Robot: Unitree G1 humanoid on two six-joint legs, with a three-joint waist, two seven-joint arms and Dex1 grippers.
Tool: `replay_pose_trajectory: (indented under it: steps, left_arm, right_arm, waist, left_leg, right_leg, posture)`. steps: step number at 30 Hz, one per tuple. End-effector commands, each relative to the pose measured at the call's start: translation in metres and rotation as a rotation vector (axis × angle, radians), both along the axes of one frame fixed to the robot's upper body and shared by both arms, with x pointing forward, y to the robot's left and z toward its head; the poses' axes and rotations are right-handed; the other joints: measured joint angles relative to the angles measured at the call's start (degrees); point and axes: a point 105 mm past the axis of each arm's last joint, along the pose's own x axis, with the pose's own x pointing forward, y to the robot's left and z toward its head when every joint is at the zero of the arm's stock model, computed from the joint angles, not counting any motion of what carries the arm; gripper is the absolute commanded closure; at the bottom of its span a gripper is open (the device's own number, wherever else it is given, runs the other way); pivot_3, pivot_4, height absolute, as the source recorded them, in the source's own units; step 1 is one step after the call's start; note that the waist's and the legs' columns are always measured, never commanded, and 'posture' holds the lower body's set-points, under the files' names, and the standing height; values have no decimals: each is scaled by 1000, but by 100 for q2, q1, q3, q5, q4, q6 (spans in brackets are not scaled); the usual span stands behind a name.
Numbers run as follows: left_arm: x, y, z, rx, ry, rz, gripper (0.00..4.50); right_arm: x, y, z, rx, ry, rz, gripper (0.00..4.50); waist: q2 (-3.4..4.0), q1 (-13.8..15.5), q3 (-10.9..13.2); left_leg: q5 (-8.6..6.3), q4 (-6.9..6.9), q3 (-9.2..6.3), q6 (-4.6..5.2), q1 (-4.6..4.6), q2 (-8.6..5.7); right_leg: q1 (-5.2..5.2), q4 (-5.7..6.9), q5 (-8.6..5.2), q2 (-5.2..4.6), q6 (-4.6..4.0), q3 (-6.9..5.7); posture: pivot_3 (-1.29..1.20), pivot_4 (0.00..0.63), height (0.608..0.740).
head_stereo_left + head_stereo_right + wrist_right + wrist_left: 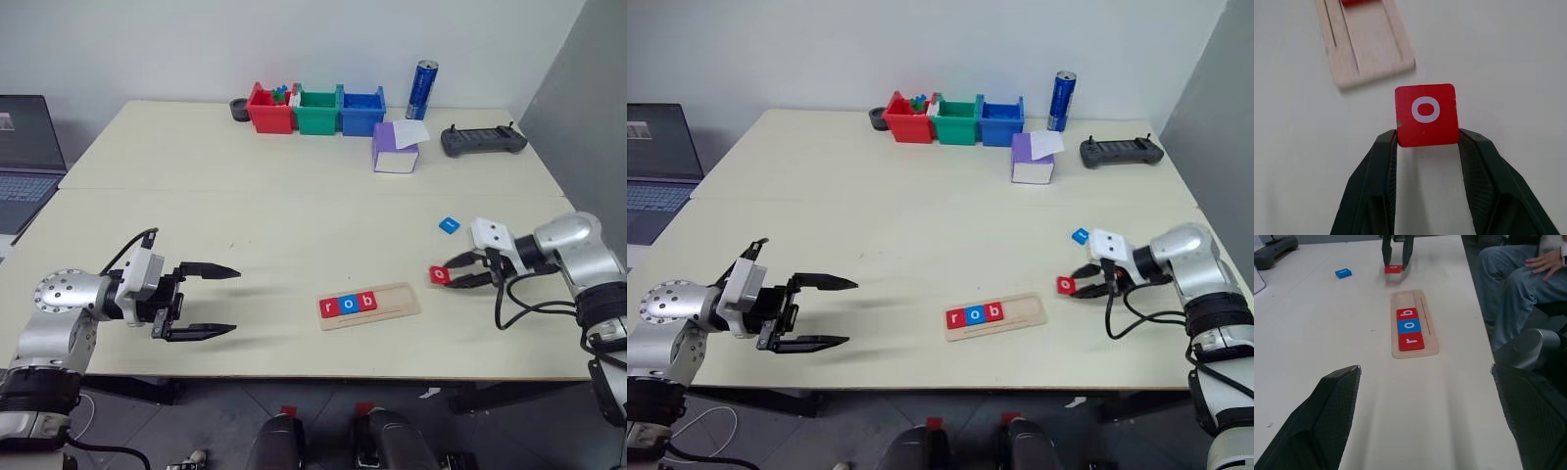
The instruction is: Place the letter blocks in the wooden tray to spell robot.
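While my right claw (460, 271) pinches the red square letter tile marked "o" (1426, 115) between its two black fingertips, that tile sits just off the right end of the long pale-wood tray (369, 305) on the cream counter (294, 196). Three tiles already lie in the tray's left part: a red "r" (328, 307), a blue "o" (348, 305) and a red "b" (366, 301). A blue tile (449, 224) lies flat beyond my right claw. My left claw (211, 302) hangs spread wide and empty, well left of the tray.
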Motion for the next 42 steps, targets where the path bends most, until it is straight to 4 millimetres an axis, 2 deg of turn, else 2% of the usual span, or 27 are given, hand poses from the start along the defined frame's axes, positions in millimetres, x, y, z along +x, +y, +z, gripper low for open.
replay_pose_trajectory:
  steps: [1, 5, 8, 11, 21, 28, 42]
  left_arm:
    - [0, -2, 8, -1, -36, -17, 0]
    - [0, -4, 8, -3, -35, -21, 0]
    - [0, -6, 6, -10, -34, -27, 0]
    - [-2, -8, 5, -16, -32, -31, 0]
    - [-5, -11, 2, -34, -30, -28, 0]
    - [-14, -17, -5, -48, -12, -35, 0]
    - [-18, -18, -10, -63, -16, -26, 0]
  right_arm:
    - [-16, 19, 17, 27, 13, 92, 3048]
    - [-27, 39, 12, -23, 3, 162, 3048]
    - [-15, 60, 7, 2, -57, 127, 3048]
    - [-13, 70, 3, 7, -65, 124, 3048]
    - [-13, 73, -9, -74, -72, 172, 3048]
    - [-17, 76, -20, -132, -46, 207, 3048]
    - [-12, 77, -24, -206, -55, 227, 3048]
  waist:
    - [0, 9, 0]
    - [1, 14, 1]
    - [0, 16, 0]
    - [1, 2, 1]
    - [1, 1, 1]
    - [1, -2, 1]
    - [1, 1, 1]
  left_leg:
    - [-1, 0, 0, 1, -1, 0]
    - [-4, 3, 1, 4, -8, -6]
    - [-5, 4, 2, 5, -7, -8]
    - [-4, 3, 2, 5, -6, -6]
    - [-4, 3, 3, 4, -7, -6]
    - [-4, 2, 3, 4, -7, -5]
    - [-4, 3, 2, 4, -6, -6]
  right_leg:
    - [0, -2, 0, 0, 0, 0]
    - [-1, -11, 0, -7, 0, 1]
    - [0, -12, 0, -9, 0, 1]
    - [-3, -7, -1, -8, 0, 0]
    - [-3, -8, -1, -7, 0, 1]
    - [-3, -8, -1, -7, 0, 1]
    - [-2, -7, -1, -7, 0, 0]
  posture:
    - [0, 150, 740]
    - [0, 150, 740]
    - [0, 150, 740]
    - [0, 150, 740]
    - [0, 150, 740]
    - [0, 150, 740]
    - [0, 150, 740]
